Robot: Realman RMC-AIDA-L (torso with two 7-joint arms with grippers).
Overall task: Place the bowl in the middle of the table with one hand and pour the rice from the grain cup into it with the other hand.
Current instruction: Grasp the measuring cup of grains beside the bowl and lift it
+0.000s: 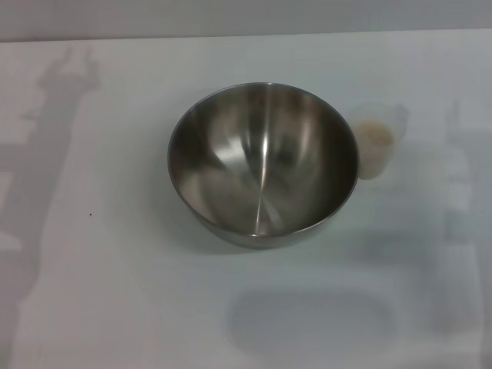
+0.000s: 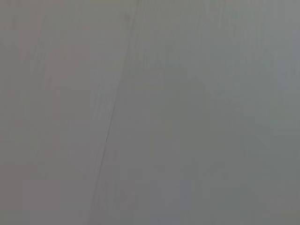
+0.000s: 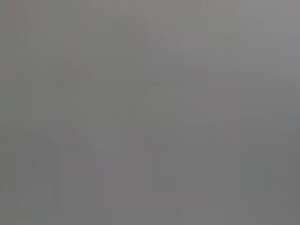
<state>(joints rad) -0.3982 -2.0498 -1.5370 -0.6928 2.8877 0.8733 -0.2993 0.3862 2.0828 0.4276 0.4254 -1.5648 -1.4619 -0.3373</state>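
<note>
The stainless-steel bowl (image 1: pixel 263 163) sits upright near the middle of the white table (image 1: pixel 115 307), its brushed inside bare of any grain. Just beside its rim on the robot's right stands the clear grain cup (image 1: pixel 377 141), upright, with a pale heap of rice (image 1: pixel 376 135) inside; whether cup and bowl touch cannot be told, as the bowl's rim overlaps the cup's near side. The table's far edge runs across the top of the head view, meeting a grey wall (image 1: pixel 246 15). Open tabletop lies to the left of the bowl, in front of it, and to the right of the cup. A small dark speck (image 1: pixel 90 214) marks the surface on the left. Faint shadows fall on the table at the left and right sides, and a soft rounded shadow lies in front of the bowl. Neither gripper appears in the head view, and both wrist views show only a plain grey surface, the left one crossed by a thin slanting line (image 2: pixel 112 122); the fingers on the left arm are part open, and the state of the fingers on the right arm cannot be told.
</note>
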